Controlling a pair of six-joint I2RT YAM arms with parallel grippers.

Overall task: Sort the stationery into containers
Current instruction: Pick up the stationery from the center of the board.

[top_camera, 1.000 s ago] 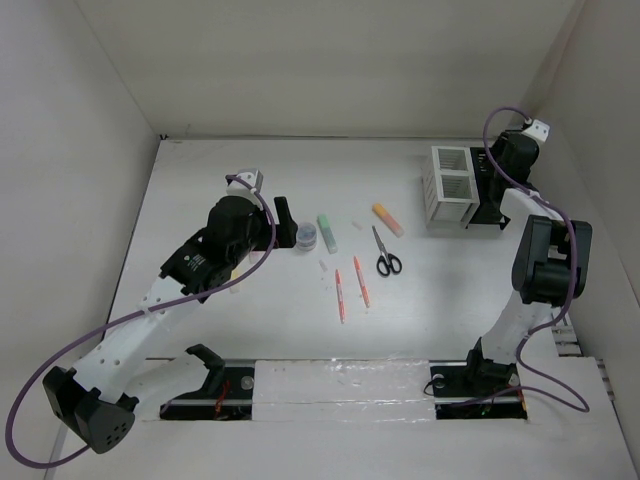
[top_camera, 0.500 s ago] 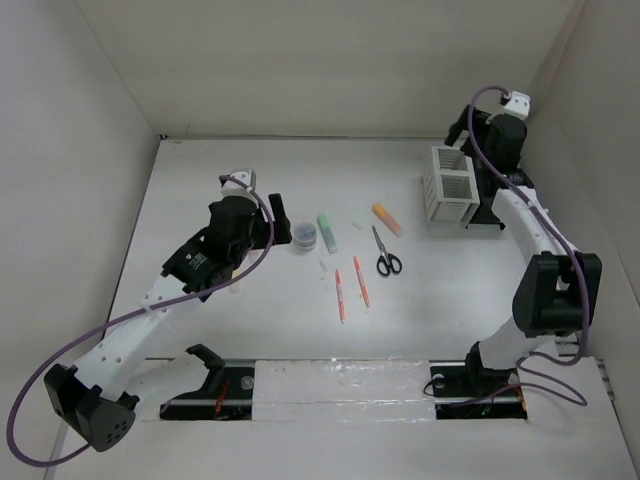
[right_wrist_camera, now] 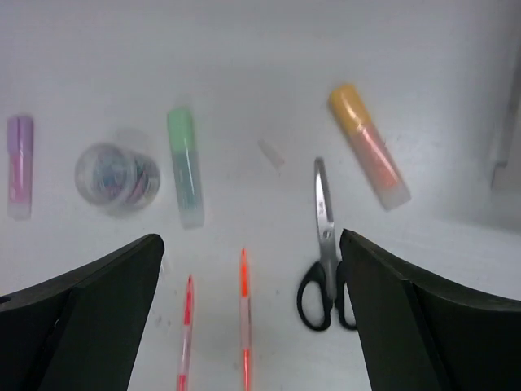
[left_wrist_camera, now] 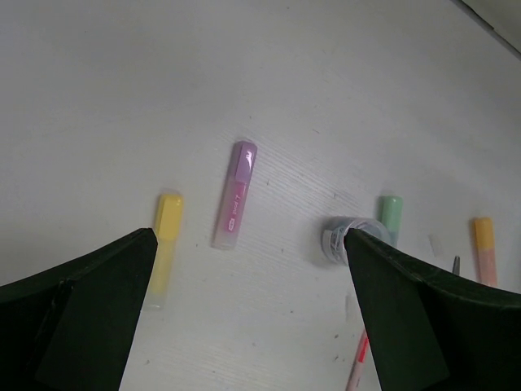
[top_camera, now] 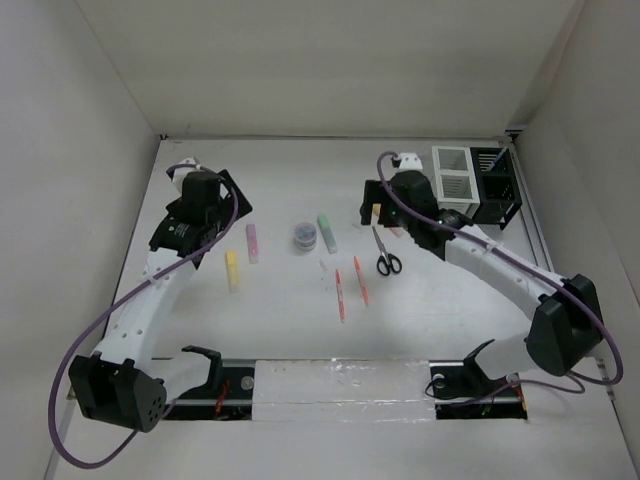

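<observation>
Stationery lies loose on the table (top_camera: 280,170) in the top view. A yellow highlighter (top_camera: 232,270) and a purple highlighter (top_camera: 252,242) lie at left. The small clear tub sits just beside the green highlighter (top_camera: 327,232) mid-table, with two pens (top_camera: 340,293) and the scissors (top_camera: 385,255) nearer the arms. The white organizer (top_camera: 452,178) and black organizer (top_camera: 495,185) stand side by side at the far right; I cannot tell what, if anything, is inside. The left gripper (top_camera: 222,195) hangs above the yellow and purple pair. The right gripper (top_camera: 372,200) covers most of the orange highlighter (top_camera: 377,212).

From the left wrist, the jaws are spread wide with nothing between them. The purple highlighter lies under the gap, and the yellow one's lower end shows beside the left finger.

From the right wrist, the jaws are likewise spread and empty. The orange highlighter and scissors lie below, one scissor handle tucked behind the right finger. The pens run off the bottom edge, and the picture is soft.

Each arm looks poised to pick. Next, either must drop onto one item, set its jaws across the narrow body, close, then carry it to an organizer.
</observation>
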